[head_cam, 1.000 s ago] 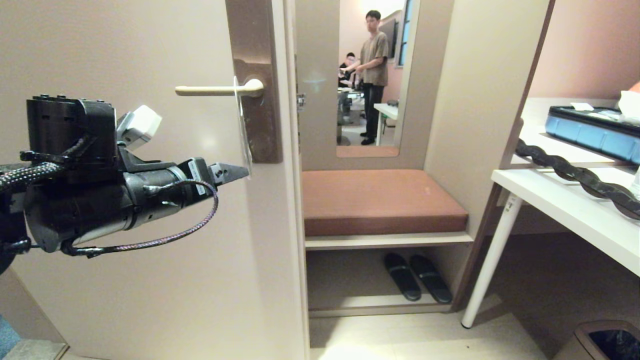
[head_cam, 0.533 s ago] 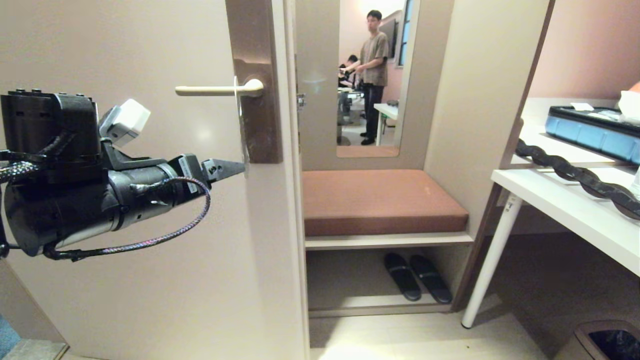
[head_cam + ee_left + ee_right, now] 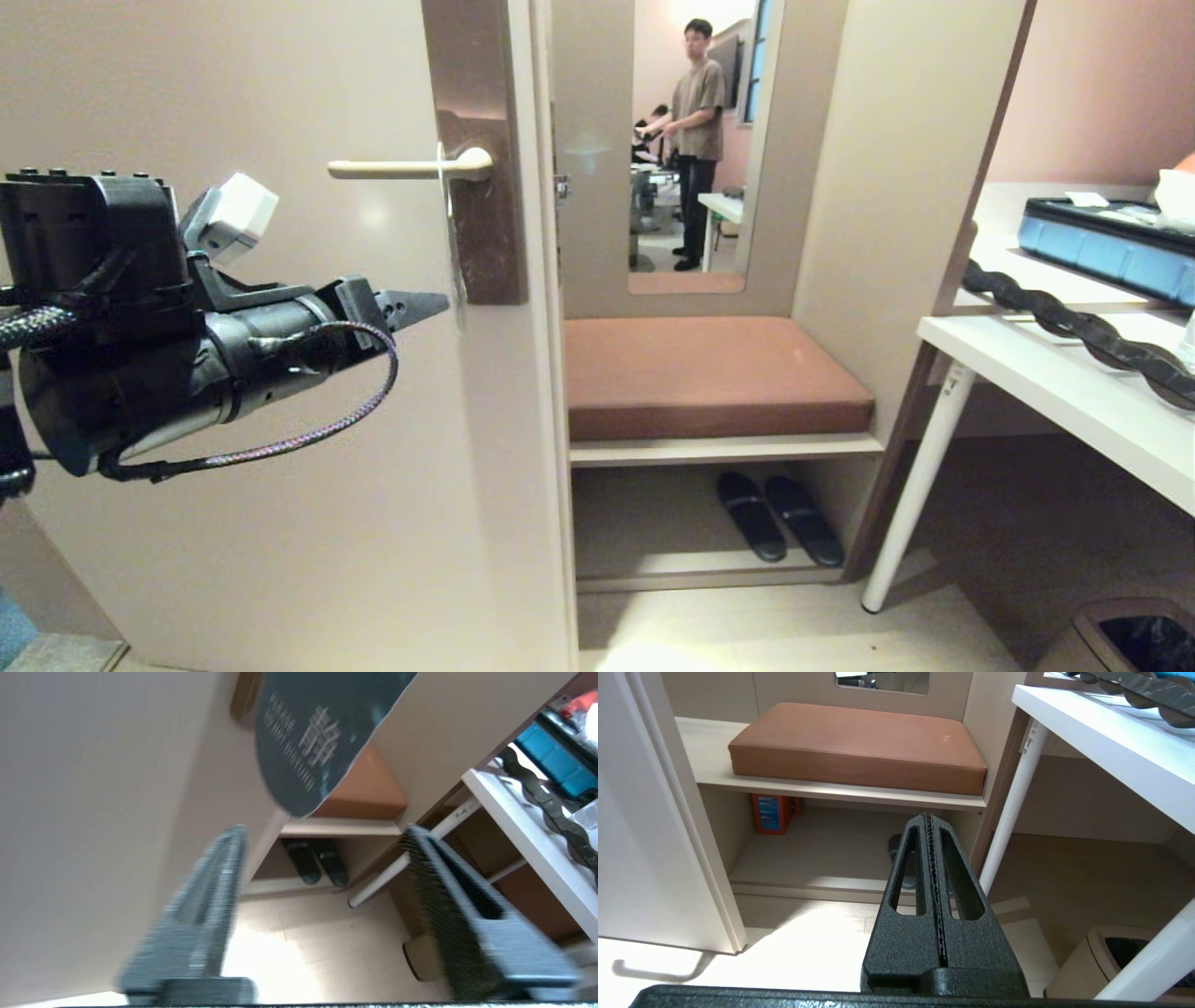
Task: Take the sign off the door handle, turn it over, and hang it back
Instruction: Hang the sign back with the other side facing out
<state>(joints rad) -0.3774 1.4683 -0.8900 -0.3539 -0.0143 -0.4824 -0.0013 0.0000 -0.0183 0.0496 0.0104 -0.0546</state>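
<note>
The sign (image 3: 455,245) was hanging on the door handle (image 3: 409,169), threaded over the cream lever right up near its pivot end, dangling so it stood out from the brown plate (image 3: 478,149) at the door's edge. From the head camera you only got it edge-on, a thin pale sliver. The left wrist camera showed the dark grey-blue face (image 3: 314,737) with a big Chinese character and small text beside it.

The left hand (image 3: 446,301) sat level, just beside the sign's bottom end, fingers (image 3: 205,914) standing apart with nothing between them. In the wrist view the rounded lower tip was ahead of the gap, not yet in it. The right hand (image 3: 932,826) was pressed together, empty, parked low and pointed toward the bench cushion (image 3: 859,746) and the floor.

How it'd handle, my guess: very light, thin, stiffish card or plastic (looked smooth, so probably slippery). It should swing freely on the lever, so any nudge before closing would just push it away. I'd pinch the flat faces at the rounded bottom end, well below the hole, then slide it out along the lever toward the free tip. Grip lightly, since a hard squeeze could bend it, and flipping a thing that thin risks it twisting out.
</note>
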